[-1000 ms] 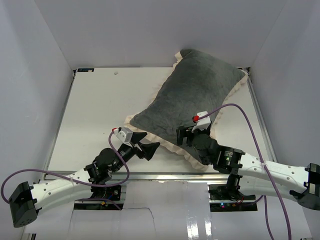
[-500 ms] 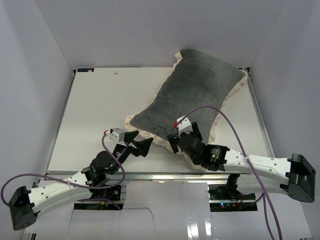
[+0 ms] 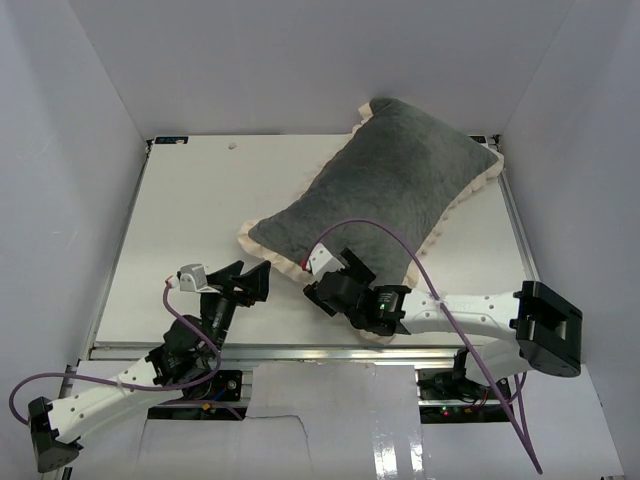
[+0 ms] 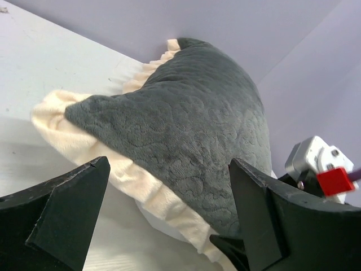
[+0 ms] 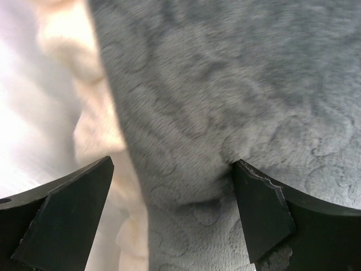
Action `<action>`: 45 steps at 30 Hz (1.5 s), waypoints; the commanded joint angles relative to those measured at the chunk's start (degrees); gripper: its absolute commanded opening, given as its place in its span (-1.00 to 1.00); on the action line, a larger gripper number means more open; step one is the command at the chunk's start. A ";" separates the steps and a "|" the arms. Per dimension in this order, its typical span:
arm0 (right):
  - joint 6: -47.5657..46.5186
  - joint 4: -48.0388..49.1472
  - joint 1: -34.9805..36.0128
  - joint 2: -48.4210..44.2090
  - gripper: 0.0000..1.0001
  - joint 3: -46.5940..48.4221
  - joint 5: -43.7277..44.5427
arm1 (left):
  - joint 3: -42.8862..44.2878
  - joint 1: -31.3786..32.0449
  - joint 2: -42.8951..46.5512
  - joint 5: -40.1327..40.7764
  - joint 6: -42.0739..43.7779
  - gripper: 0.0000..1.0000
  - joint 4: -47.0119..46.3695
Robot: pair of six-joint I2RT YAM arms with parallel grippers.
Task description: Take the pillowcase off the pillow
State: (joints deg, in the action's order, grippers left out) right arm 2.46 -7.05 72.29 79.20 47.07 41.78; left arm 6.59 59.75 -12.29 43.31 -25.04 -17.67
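The pillowcase (image 3: 390, 180) lies on the desk (image 3: 190, 200) with its dark grey plush face up. It runs diagonally from the far right corner toward the near middle. It is full and round, so the pillow is inside it, but the pillow's own fabric I cannot see for sure. The cream frill (image 3: 252, 236) goes round the edge and stands up off the desk at the near left corner.

The left gripper (image 3: 248, 282) is just near and left of that corner, apart from it. Its jaws are spread wide and hold nothing. From its wrist view, the corner is in front of it, above the left finger's tip.

The right gripper (image 3: 326, 285) is at the near short edge of the pillowcase, over the frill. Its jaws are also spread, with grey plush and frill between them. One finger (image 5: 265, 209) seems to press into the plush, but the fabric is not pinched.
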 commanded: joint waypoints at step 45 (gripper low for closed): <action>4.98 -3.15 -10.13 14.56 -0.85 38.26 -9.41 | 5.28 0.02 -3.61 -21.06 -8.09 0.96 3.70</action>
State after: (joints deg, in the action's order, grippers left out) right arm 1.45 -15.46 65.95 91.18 80.36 41.71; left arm 10.17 59.75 -14.35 30.52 -30.59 -13.85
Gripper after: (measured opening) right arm 0.124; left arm 0.978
